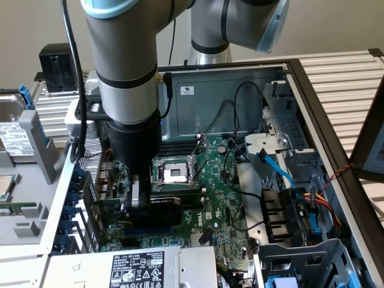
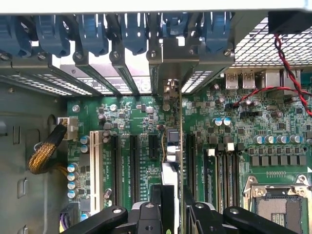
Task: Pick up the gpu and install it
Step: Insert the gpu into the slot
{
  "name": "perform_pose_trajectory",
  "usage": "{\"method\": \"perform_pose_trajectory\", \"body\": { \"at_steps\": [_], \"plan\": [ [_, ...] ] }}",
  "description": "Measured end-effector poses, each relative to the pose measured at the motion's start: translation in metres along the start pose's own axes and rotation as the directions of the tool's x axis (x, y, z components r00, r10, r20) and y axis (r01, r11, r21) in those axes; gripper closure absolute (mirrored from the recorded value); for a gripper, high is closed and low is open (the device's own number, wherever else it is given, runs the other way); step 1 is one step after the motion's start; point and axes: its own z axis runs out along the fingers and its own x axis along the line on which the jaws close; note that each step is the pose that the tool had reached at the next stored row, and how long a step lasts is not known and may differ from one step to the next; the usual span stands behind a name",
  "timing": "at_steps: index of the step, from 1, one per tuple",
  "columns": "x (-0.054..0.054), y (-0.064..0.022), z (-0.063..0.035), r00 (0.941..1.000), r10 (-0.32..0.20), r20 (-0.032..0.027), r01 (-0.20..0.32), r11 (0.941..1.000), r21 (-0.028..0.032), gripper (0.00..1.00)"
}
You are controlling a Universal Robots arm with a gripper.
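— So where was the gpu, the small green circuit card with the black plastic fan shroud and silver metal bracket?

— Clamped edge-on in the black two-fingered gripper, its jaws clenched on the card's upper edge. It stood upright over the large green motherboard inside the open grey computer case, its bracket end towards the row of blue slot latches at the case's rear.

— Was it seated?

— I couldn't tell; from the wrist view the card ran along a black expansion slot, between the other slots and the memory sockets.

— How should the step be done well?

— I'd judge: keep the card vertical, edge connector square over the slot, bracket lined up with its rear opening, then press straight down, evenly.
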Motion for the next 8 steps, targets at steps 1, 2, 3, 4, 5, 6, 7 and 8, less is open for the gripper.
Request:
{"method": "perform_pose_trajectory", "body": {
  "at_steps": [1,2,3,4,5,6,7,8],
  "plan": [
    [0.0,0.0,0.0,1.0,-0.001,-0.0001,0.001,1.0,0.0,0.73],
    [0.0001,0.0,0.0,1.0,-0.003,-0.0001,0.003,1.0,0.0,0.73],
    [0.0002,0.0,0.0,1.0,-0.004,-0.0002,0.004,1.0,-0.0001,0.73],
    [0.0003,0.0,0.0,1.0,-0.005,-0.0002,0.005,1.0,0.0,0.73],
    [0.0003,0.0,0.0,1.0,-0.006,-0.0003,0.006,1.0,0.0,0.73],
    [0.0003,0.0,0.0,1.0,-0.006,-0.0003,0.006,1.0,0.0,0.73],
    [0.0003,0.0,0.0,1.0,-0.006,-0.0004,0.006,1.0,-0.0001,0.73],
    [0.0003,-0.0001,0.0002,1.0,-0.007,-0.0003,0.007,1.0,-0.0001,0.73]
  ]
}}
